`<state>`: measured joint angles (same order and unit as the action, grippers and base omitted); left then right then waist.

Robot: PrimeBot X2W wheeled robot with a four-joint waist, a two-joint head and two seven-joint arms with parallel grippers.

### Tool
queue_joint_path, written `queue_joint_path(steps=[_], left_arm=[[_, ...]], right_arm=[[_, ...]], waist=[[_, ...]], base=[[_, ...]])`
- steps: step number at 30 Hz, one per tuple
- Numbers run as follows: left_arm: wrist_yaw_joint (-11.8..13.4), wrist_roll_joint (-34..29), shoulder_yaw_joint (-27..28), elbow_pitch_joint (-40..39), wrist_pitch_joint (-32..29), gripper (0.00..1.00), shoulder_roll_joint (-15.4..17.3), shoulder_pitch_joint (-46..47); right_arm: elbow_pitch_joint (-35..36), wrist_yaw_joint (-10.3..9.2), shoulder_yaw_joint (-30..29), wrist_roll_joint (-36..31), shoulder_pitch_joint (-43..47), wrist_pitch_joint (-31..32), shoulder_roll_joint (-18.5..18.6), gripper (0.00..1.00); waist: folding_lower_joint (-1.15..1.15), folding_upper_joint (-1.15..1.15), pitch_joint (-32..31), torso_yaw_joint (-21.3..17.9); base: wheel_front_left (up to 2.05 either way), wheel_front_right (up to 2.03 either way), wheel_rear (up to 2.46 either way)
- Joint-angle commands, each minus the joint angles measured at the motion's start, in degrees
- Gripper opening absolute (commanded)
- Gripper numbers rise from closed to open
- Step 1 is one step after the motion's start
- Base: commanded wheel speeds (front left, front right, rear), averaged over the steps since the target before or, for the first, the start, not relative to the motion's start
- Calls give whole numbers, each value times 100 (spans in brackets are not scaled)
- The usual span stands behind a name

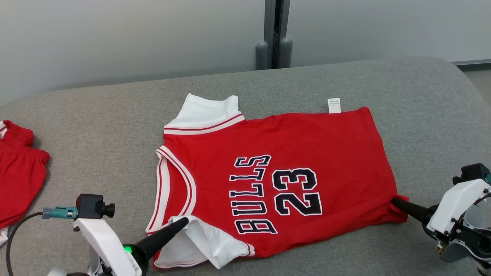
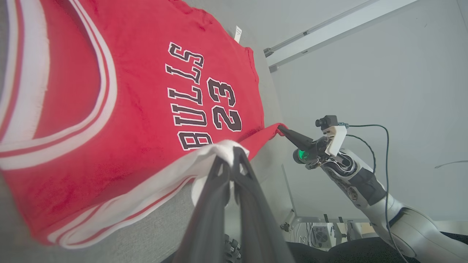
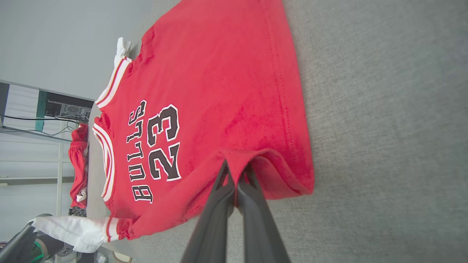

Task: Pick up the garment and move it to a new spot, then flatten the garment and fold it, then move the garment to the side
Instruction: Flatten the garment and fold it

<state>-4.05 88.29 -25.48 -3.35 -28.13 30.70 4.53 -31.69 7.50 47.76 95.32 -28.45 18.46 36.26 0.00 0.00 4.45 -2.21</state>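
Observation:
The garment [image 1: 291,153] is a red jersey with white sleeves and "BULLS 23" in black, spread flat on the grey surface [image 1: 96,115], collar to the left. My left gripper [image 1: 185,220] is shut on the near white sleeve [image 2: 219,151], lifting it slightly. My right gripper [image 1: 395,200] is shut on the jersey's near hem corner [image 3: 241,164], where the red fabric bunches between the fingers [image 3: 219,197]. The left wrist view also shows the right gripper [image 2: 282,128] pinching that corner.
A second red garment [image 1: 17,172] lies at the left edge of the grey surface. A dark post [image 1: 274,34] stands behind the surface against the pale wall. A white care label [image 1: 333,105] sticks out of the jersey's far edge.

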Motion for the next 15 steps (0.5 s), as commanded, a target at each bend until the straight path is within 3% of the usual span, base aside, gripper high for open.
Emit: queue_joint_path(steps=[1, 15], left_arm=[[-39, -80, 21, 94, 84, 0, -42, 136], [147, -1124, -26, 1146, 1125, 0, -533, 731]], right_arm=[[-38, -2, -30, -44, -41, -69, -23, 0], [-159, -2, -21, -350, -144, -414, -252, 0]], waist=[[0, 0, 16, 5], [0, 0, 109, -37]], base=[[0, 0, 0], [0, 0, 0]])
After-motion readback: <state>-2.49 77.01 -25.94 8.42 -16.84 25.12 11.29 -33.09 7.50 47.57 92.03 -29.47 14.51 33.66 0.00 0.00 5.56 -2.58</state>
